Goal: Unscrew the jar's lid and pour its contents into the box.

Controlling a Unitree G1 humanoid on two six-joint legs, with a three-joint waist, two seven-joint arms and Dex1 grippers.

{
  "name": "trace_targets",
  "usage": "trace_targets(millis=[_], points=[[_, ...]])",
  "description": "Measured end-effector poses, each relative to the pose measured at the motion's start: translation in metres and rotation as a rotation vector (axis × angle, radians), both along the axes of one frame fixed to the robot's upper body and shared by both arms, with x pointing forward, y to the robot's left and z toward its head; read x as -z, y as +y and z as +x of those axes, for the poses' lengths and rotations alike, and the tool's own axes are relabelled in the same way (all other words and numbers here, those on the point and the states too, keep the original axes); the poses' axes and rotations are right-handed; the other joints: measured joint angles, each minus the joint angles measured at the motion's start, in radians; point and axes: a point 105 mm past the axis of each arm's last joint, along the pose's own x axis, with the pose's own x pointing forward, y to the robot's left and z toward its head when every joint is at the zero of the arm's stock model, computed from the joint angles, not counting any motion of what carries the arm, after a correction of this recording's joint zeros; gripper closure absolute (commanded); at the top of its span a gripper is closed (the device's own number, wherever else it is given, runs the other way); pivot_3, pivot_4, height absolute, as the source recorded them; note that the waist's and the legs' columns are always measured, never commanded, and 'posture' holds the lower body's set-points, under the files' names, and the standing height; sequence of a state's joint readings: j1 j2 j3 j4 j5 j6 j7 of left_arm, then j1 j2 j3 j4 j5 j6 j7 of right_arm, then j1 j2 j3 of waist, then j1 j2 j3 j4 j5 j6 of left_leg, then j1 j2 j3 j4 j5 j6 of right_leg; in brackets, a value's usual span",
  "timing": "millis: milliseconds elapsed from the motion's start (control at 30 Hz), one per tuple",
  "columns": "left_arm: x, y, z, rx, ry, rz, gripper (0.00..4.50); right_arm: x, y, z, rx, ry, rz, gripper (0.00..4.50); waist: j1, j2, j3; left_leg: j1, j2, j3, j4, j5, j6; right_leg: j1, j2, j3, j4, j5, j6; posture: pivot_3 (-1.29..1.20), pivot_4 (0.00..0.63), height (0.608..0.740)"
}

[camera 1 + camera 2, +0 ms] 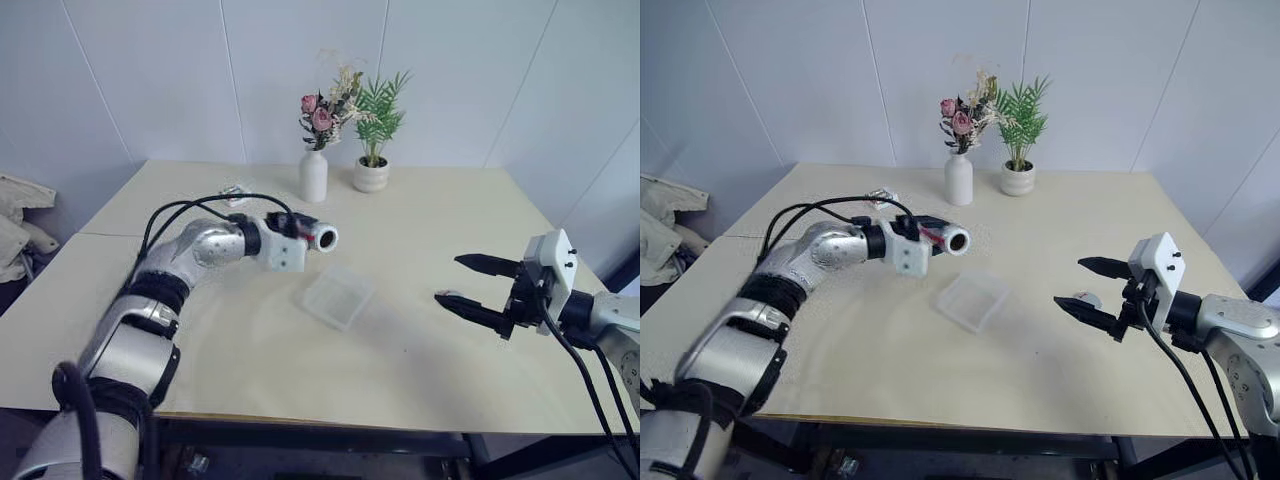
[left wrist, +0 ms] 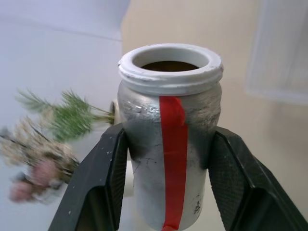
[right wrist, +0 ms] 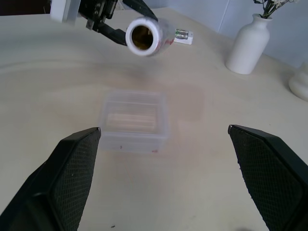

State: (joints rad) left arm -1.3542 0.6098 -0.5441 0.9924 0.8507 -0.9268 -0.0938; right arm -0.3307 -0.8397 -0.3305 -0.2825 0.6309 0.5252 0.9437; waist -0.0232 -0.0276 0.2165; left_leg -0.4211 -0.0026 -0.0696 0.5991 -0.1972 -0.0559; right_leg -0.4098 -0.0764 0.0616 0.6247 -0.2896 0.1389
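Note:
My left gripper [image 1: 305, 232] is shut on the jar [image 1: 318, 237], a silver cylinder with a red stripe [image 2: 173, 144]. The jar lies level in the air, its lidless white-rimmed mouth [image 3: 142, 34] facing my right gripper. Its inside looks dark brown; I cannot make out single bits of the contents. The box [image 1: 337, 296], a clear shallow tray, sits on the table below and in front of the jar's mouth. My right gripper [image 1: 448, 278] hangs open and holds nothing, to the right of the box. A small pale round piece, apparently the lid [image 1: 1087, 298], lies by its lower finger.
At the table's back stand a white vase with flowers [image 1: 313, 177] and a small potted plant [image 1: 371, 175]. A small white pack [image 3: 183, 34] lies behind the left arm. Cloth [image 1: 15, 220] lies off the table's left side.

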Motion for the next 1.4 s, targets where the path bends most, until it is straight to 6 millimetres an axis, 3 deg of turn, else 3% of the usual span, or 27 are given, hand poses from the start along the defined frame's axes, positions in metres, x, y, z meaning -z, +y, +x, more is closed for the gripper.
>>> trace_targets(millis=[100, 233, 400, 667, 833, 1000, 1267, 1400], points=[[-0.010, -0.017, 0.000, 0.134, -0.300, 0.217, 2.40, 0.000, 0.004, 0.000, -0.003, 0.002, 0.050, 0.03, 0.001, -0.002, 0.001, -0.002, -0.001, 0.000, 0.002, -0.001, 0.001, 0.000, 0.000, 0.000, -0.002, 0.001, 0.002, 0.00, 0.150, 0.740], [-0.022, -0.035, 0.001, 0.250, -0.507, 0.349, 2.40, -0.001, 0.005, 0.002, 0.012, 0.004, 0.083, 0.03, 0.001, -0.002, 0.001, -0.003, -0.002, 0.001, 0.002, -0.002, 0.003, 0.000, -0.001, 0.000, -0.003, 0.001, 0.003, 0.00, 0.150, 0.740], [0.010, -0.054, 0.010, 0.311, -0.555, 0.631, 2.40, -0.002, 0.018, 0.008, -0.006, -0.005, 0.167, 0.03, -0.002, -0.003, 0.002, -0.004, -0.002, 0.001, 0.001, -0.002, 0.003, -0.002, -0.001, 0.000, -0.003, 0.000, 0.003, 0.00, 0.150, 0.740], [-0.021, -0.061, 0.012, 0.315, -0.676, 0.738, 2.40, 0.001, 0.028, 0.015, -0.025, -0.002, 0.214, 0.03, 0.000, -0.004, 0.002, -0.007, -0.002, 0.001, 0.001, -0.002, 0.003, -0.004, -0.001, 0.000, -0.002, 0.000, 0.004, 0.00, 0.150, 0.740], [-0.020, -0.062, 0.013, 0.276, -0.627, 0.745, 2.40, 0.002, 0.036, 0.018, -0.043, -0.004, 0.211, 0.03, 0.001, -0.004, 0.002, -0.007, -0.002, 0.001, 0.002, -0.002, 0.003, -0.004, -0.001, 0.000, -0.001, 0.000, 0.004, 0.00, 0.150, 0.740], [-0.025, -0.050, 0.014, 0.163, -0.465, 0.607, 2.40, 0.000, 0.034, 0.022, -0.040, -0.003, 0.218, 0.03, -0.003, -0.003, 0.002, -0.006, -0.002, 0.001, 0.003, -0.002, 0.003, -0.004, -0.001, 0.000, 0.001, -0.001, 0.004, 0.00, 0.150, 0.740], [0.002, 0.007, 0.019, -0.167, 0.357, -0.185, 2.40, -0.002, 0.038, 0.021, -0.071, 0.000, 0.204, 0.03, -0.003, -0.003, 0.002, -0.005, -0.001, 0.002, 0.009, -0.002, 0.003, -0.003, -0.001, 0.000, 0.006, 0.000, 0.002, 0.00, 0.150, 0.740], [-0.003, 0.030, 0.021, -0.188, 0.693, -0.610, 2.40, -0.011, 0.051, 0.021, -0.133, -0.020, 0.186, 0.03, -0.005, -0.003, 0.002, -0.005, -0.001, 0.001, 0.014, -0.002, 0.003, -0.003, -0.001, 0.000, 0.011, 0.000, 0.002, 0.00, 0.150, 0.740]])
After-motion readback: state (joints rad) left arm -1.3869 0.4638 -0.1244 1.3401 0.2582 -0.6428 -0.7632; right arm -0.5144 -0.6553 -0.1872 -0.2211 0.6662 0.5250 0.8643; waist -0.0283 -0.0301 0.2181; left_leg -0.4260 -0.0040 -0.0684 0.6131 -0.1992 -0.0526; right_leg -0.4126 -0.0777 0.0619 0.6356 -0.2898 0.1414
